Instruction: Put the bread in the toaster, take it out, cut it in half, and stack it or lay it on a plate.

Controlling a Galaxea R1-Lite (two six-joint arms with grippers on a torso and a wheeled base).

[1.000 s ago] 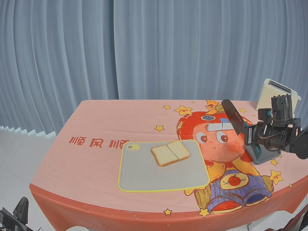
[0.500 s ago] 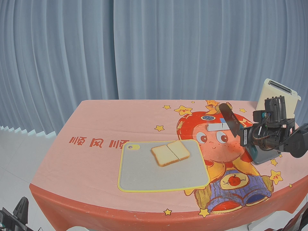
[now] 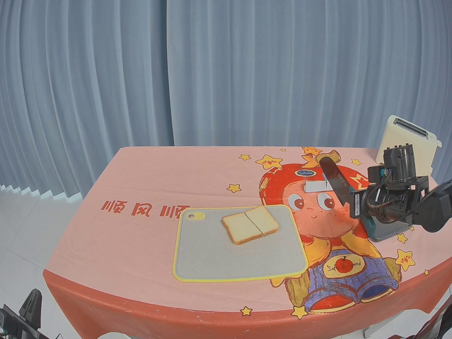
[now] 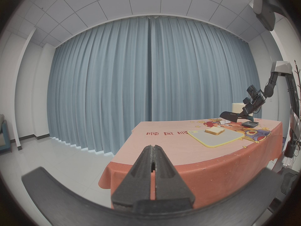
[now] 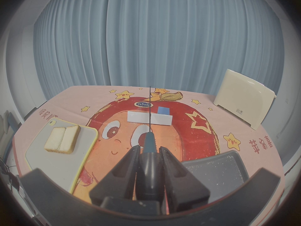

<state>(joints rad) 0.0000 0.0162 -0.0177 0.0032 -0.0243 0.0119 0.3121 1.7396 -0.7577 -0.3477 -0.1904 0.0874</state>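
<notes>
Down low before the pink-clothed counter (image 3: 141, 180), the left tool (image 4: 152, 173) is closed tight and holds nothing, well apart from the toasted bread (image 3: 250, 224), which lies cut in two touching halves on the flat grey cutting board with a yellow rim (image 3: 226, 260). I think lifting one half could drag the other along, because they touch. Farther back the right tool (image 5: 149, 149) is squeezed narrow round the handle of the long black knife (image 3: 335, 179), above the dark grey tray (image 3: 387, 232) and near the cream toaster (image 3: 409, 140), and the knife could clatter off if let go too high.
</notes>
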